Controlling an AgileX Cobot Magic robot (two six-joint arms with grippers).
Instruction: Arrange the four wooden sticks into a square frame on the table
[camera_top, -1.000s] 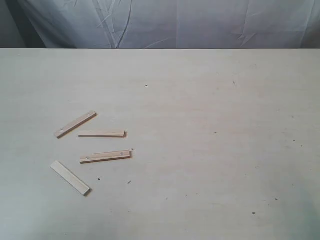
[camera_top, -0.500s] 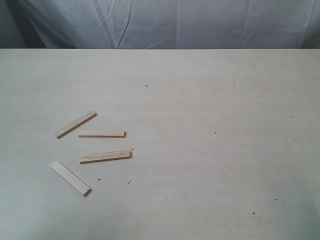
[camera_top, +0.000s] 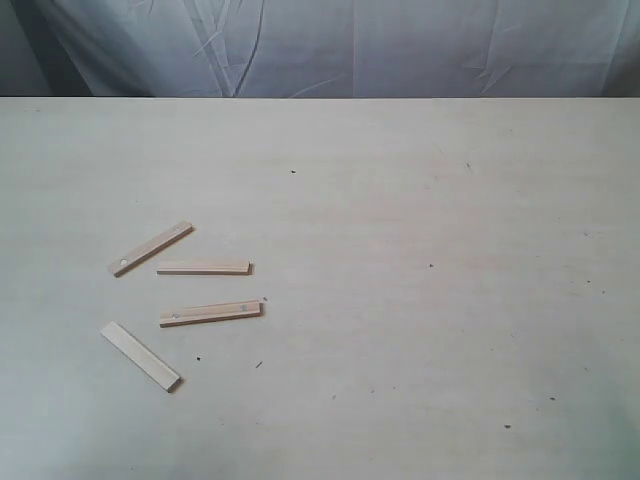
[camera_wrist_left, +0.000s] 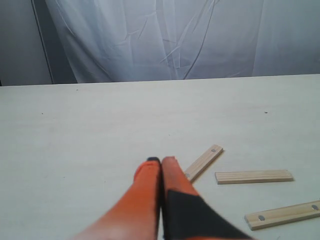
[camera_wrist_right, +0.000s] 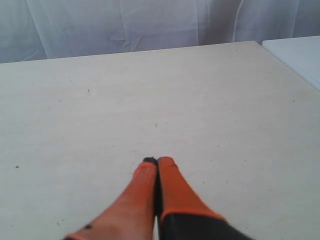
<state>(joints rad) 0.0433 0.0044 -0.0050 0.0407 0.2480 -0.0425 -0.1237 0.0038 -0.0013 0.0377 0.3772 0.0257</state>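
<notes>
Four pale wooden sticks lie loose and apart on the left of the table (camera_top: 420, 200): a slanted one with a hole (camera_top: 151, 248), a level one (camera_top: 204, 267), another with holes (camera_top: 211, 314), and a slanted plain one (camera_top: 140, 356). No square frame is formed. Neither gripper shows in the exterior view. In the left wrist view my left gripper (camera_wrist_left: 161, 161) is shut and empty, its orange fingers just short of the slanted stick (camera_wrist_left: 203, 162); two more sticks (camera_wrist_left: 253, 176) (camera_wrist_left: 282, 215) lie beyond. My right gripper (camera_wrist_right: 158, 161) is shut over bare table.
A white cloth backdrop (camera_top: 330, 45) hangs behind the table's far edge. A white surface (camera_wrist_right: 297, 57) adjoins the table's corner in the right wrist view. Small dark specks dot the tabletop.
</notes>
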